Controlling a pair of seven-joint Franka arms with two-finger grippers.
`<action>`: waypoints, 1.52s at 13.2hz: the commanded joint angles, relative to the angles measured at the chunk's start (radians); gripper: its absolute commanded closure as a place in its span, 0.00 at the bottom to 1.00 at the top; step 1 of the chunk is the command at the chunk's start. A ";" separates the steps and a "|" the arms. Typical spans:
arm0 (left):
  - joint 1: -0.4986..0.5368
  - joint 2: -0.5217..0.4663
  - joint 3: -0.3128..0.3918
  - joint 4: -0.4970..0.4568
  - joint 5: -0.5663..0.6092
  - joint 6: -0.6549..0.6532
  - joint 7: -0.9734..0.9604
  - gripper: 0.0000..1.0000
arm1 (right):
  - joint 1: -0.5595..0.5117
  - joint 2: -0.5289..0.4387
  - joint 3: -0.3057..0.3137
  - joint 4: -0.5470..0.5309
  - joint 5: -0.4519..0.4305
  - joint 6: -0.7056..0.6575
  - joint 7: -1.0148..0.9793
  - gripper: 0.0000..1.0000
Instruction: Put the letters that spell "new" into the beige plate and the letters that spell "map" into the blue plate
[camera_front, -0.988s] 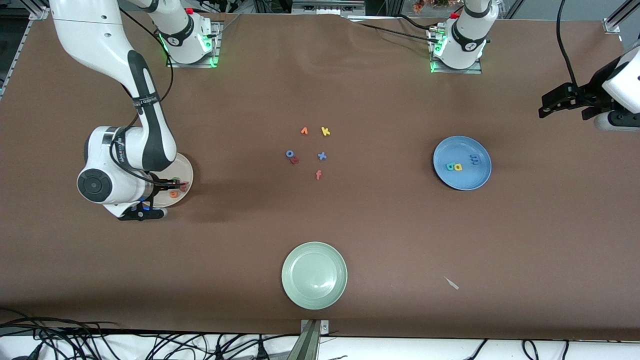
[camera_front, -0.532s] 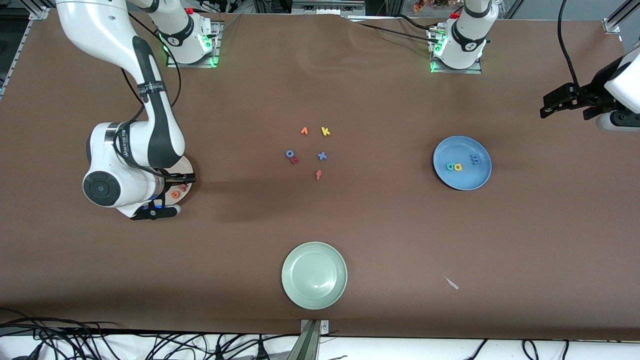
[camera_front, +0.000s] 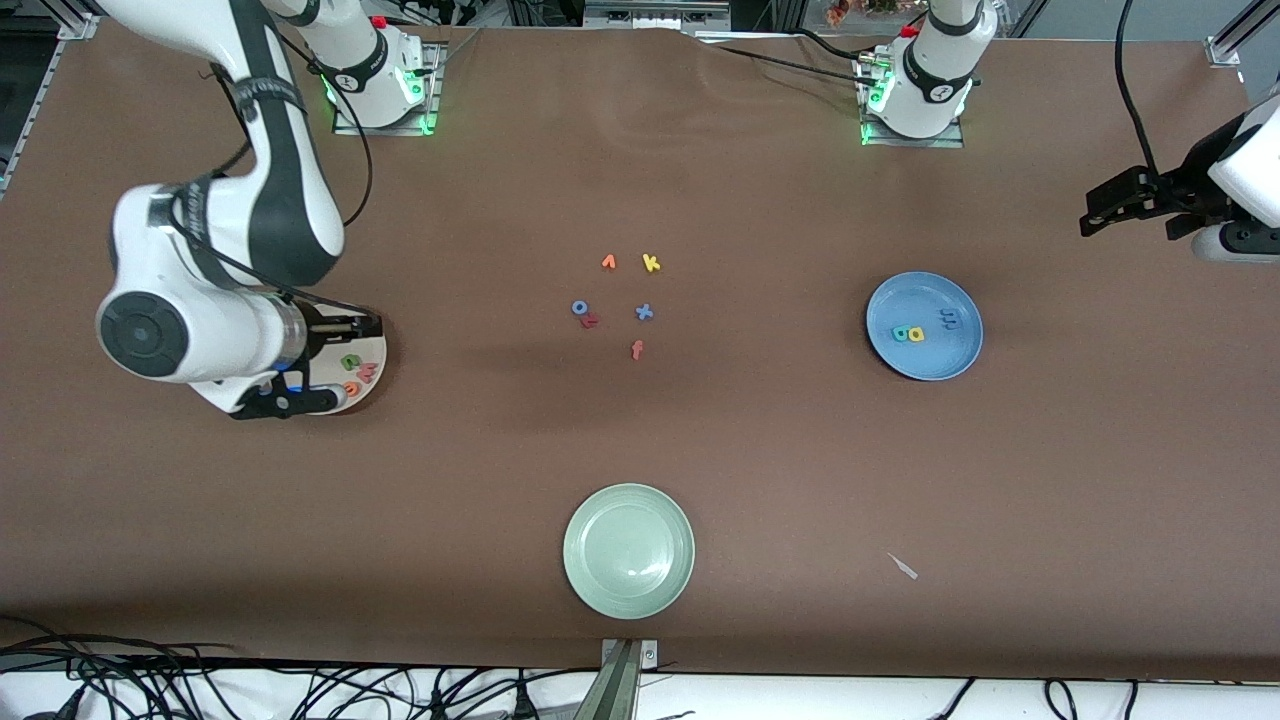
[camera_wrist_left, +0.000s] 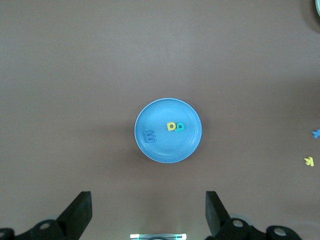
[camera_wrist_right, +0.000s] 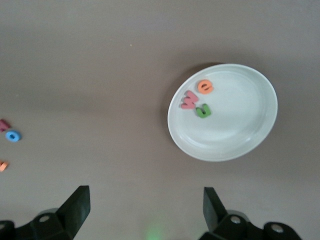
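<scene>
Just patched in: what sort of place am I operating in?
Likely a robotics lab bench: brown-covered table, arm bases bolted along its edge, loose cables, small foam letters as test props.

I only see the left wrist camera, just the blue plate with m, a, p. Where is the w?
Observer: The salmon-pink w lies in the beige plate, touching the green n, with the orange e next to them.
Operator: Is the right pincer holding something?
Observer: No. The right pincer is open and holds nothing, over the table beside the beige plate.
Operator: Any letter I can't see?
Observer: Yes, the orange-red f lies on the table, nearer to the front camera than the blue x.
</scene>
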 joint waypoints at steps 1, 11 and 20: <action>0.003 -0.019 -0.001 -0.018 -0.007 0.011 -0.004 0.00 | -0.004 -0.063 -0.008 -0.008 -0.003 -0.057 0.003 0.00; 0.003 -0.019 -0.001 -0.018 -0.007 0.009 -0.004 0.00 | -0.004 -0.117 -0.030 -0.006 -0.009 -0.096 -0.012 0.00; 0.003 -0.019 -0.001 -0.018 -0.007 0.008 -0.004 0.00 | -0.004 -0.117 -0.022 -0.006 -0.016 -0.097 -0.012 0.00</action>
